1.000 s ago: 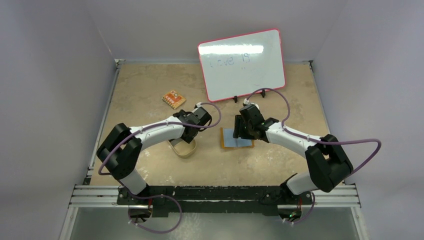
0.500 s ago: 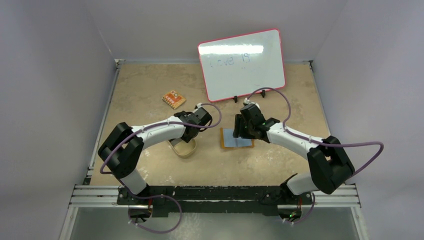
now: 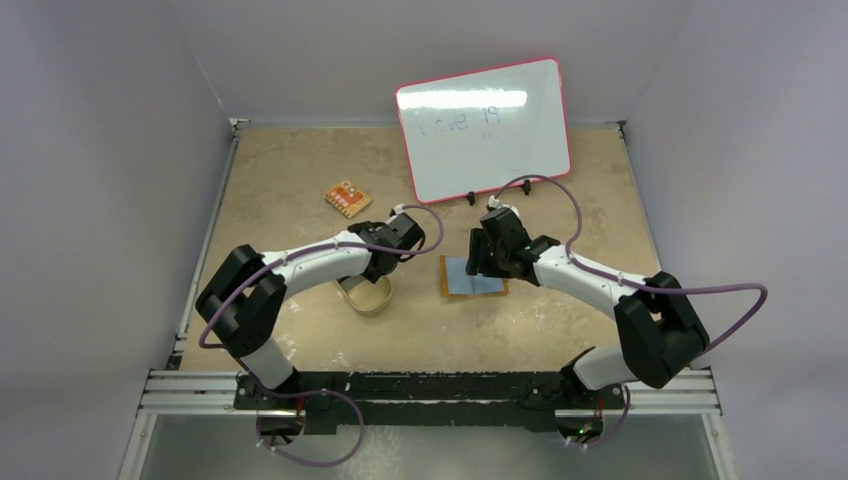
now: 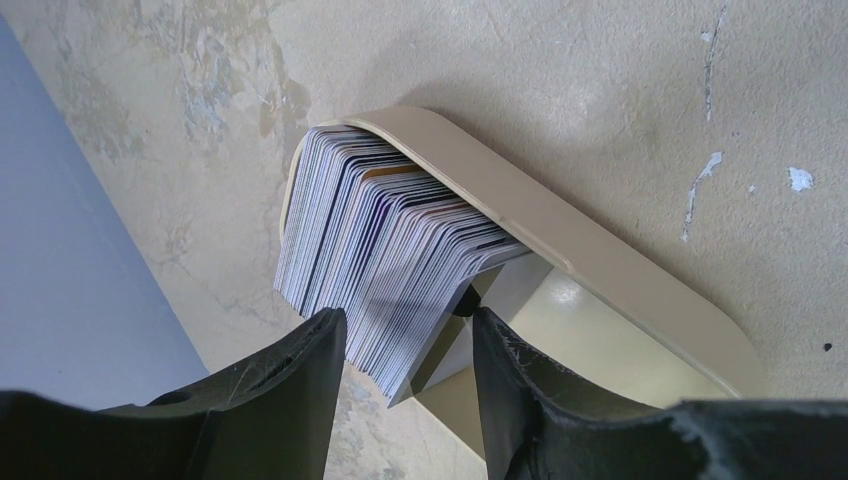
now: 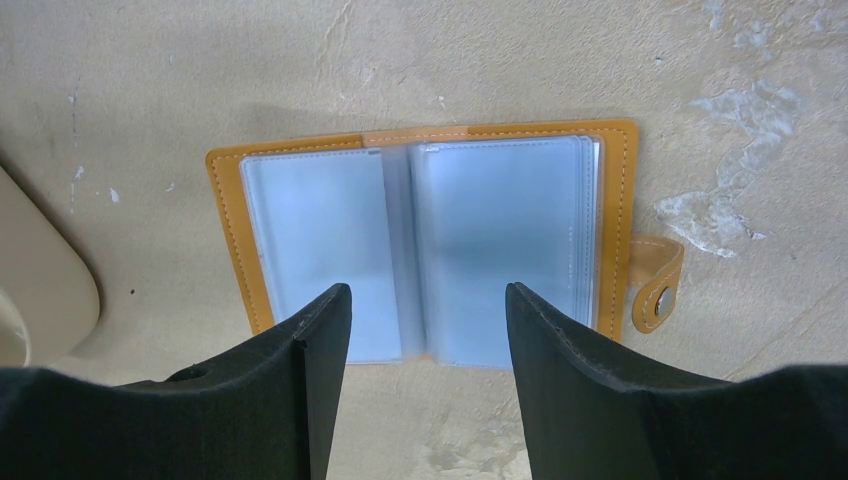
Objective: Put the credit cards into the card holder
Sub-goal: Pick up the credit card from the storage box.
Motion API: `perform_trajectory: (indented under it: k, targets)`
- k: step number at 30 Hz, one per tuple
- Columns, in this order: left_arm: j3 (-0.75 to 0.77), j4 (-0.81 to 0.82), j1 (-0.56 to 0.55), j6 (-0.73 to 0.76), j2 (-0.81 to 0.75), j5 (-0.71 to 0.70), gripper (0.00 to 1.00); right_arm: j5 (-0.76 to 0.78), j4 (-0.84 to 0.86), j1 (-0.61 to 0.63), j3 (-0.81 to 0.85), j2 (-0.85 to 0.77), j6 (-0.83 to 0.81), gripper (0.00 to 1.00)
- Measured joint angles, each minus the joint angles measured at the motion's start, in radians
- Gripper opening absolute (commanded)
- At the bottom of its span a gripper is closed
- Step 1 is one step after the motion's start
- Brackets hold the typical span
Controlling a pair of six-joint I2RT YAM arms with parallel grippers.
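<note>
Beige, mottled stone-look tabletop fills a booth of plain grey walls, the left wall rising straight from its left edge. Towards the far left lies an orange patterned flat piece, well apart from everything else. Nearer, left of centre, a tan oval dish holds the credit cards, a thick stack standing on edge and leaning. The left gripper hangs over the dish with its jaws partly apart astride the near end of the stack; whether they pinch the cards cannot be told. At the far centre a white board with a pink-red frame leans, faint writing on it. Right of the dish the card holder lies flat and spread open, pale blue-grey sleeves up, snap tab at one end. The right gripper hovers just above it, jaws wide and empty. Beyond stands the right wall.
</note>
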Motion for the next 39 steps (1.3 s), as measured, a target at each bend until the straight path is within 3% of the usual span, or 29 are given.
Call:
perform_trajectory:
  k: [14,27,39]
  targets:
    - [0.005,-0.008,0.0,0.0,0.0,0.004,0.44,0.0,0.0,0.0,0.0,0.0,0.0,0.61]
    - [0.024,-0.029,0.0,0.008,0.0,0.019,0.31,0.0,0.0,0.0,0.0,0.0,0.0,0.61]
    - [0.065,-0.088,0.0,0.006,0.0,0.074,0.05,-0.001,0.0,0.0,0.002,0.0,-0.001,0.61]
